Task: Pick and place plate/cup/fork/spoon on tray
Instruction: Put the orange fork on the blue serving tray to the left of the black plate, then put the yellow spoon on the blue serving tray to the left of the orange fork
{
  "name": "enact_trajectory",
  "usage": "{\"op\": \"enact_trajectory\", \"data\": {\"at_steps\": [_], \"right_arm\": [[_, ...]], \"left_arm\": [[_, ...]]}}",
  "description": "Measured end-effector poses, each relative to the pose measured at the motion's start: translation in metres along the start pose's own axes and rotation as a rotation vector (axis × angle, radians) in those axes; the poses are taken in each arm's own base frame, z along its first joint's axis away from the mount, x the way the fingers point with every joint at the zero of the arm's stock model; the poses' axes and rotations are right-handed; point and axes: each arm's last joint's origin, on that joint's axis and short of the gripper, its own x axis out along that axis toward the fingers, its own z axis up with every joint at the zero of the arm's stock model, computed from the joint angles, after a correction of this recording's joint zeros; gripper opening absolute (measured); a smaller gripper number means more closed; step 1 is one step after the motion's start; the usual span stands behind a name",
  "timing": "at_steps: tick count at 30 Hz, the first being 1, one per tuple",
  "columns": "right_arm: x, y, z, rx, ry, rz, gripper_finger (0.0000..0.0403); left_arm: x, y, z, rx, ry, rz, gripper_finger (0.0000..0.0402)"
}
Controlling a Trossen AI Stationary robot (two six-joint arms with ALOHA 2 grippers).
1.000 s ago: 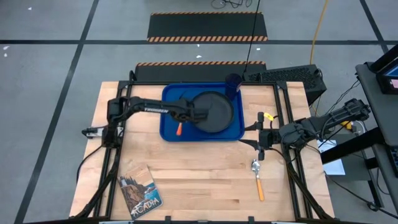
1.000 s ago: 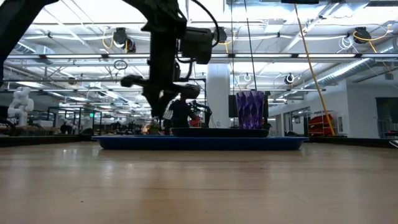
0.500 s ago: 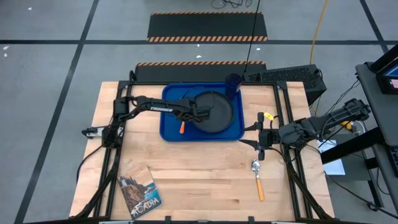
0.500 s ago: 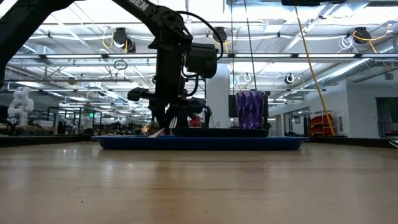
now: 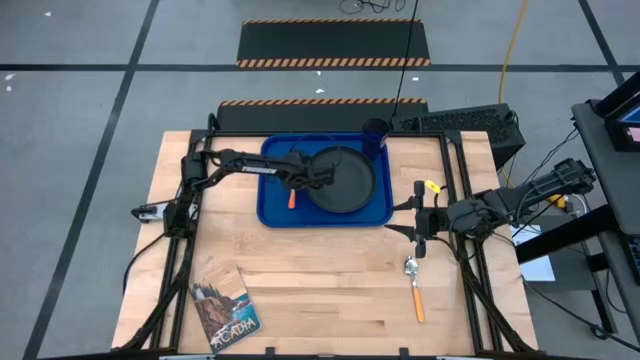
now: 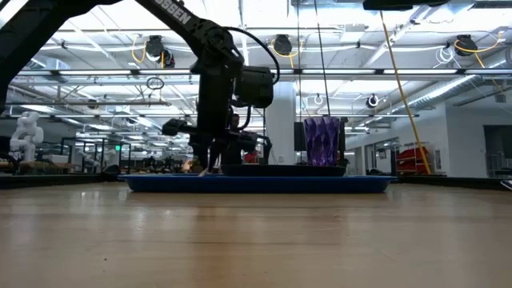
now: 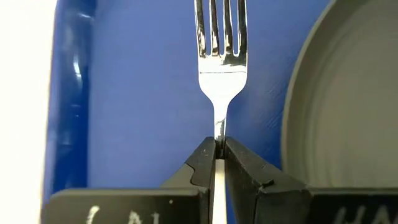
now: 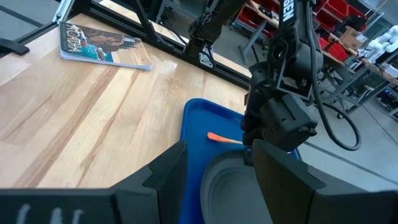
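Note:
The blue tray (image 5: pixel 275 212) lies at the table's far middle. The black plate (image 5: pixel 347 180) lies in its right half, and the purple cup (image 5: pixel 375 131) stands upright at its far right corner. My left gripper (image 5: pixel 298 183) is over the tray's left half, shut on the fork (image 7: pixel 221 56). The fork's orange handle (image 5: pixel 291 199) points toward the near edge. The spoon (image 5: pixel 413 287) lies flat on the table at the near right. My right gripper (image 5: pixel 417 223) is open and empty right of the tray, above the table. My left gripper pinches the fork's thin metal neck (image 7: pixel 219 127) between its two fingertips. The fingers come from above and lie across the fork. The fork is level, tines (image 7: pixel 221 28) toward the far edge, over the tray floor beside the plate. Whether it rests on the tray, I cannot tell.
A picture booklet (image 5: pixel 224 305) lies at the table's near left corner. Bare wood spreads between the tray and the near edge. The tray's raised rim (image 7: pixel 69 99) runs close beside the fork on the left.
My left gripper has carried the fork a little toward the table's far edge over the tray's left half and has gone down toward the tray floor. It has stayed shut on the fork.

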Motion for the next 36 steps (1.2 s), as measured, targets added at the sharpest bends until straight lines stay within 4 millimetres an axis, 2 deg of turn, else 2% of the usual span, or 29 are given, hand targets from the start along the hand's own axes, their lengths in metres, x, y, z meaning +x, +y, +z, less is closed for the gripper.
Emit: {"op": "enact_trajectory", "data": {"at_steps": [8,30,33,36], "right_arm": [[0.0,0.0001,-0.0005,0.0,0.005,0.001,0.0176],[0.0,0.0001,-0.0005,0.0,0.005,0.001,0.0176],[0.0,0.0001,-0.0005,0.0,0.005,0.001,0.0176],[0.0,0.0001,-0.0005,0.0,0.005,0.001,0.0176]], "left_arm": [[0.0091,-0.0007,-0.0065,-0.036,0.011,-0.034,0.0031],[0.0085,-0.0002,-0.0065,-0.067,-0.039,-0.015,0.0032],[0.0085,0.0,-0.0061,-0.069,-0.052,-0.011,0.0047],[0.0085,0.0001,-0.0059,-0.072,-0.062,-0.007,0.0082]]}}
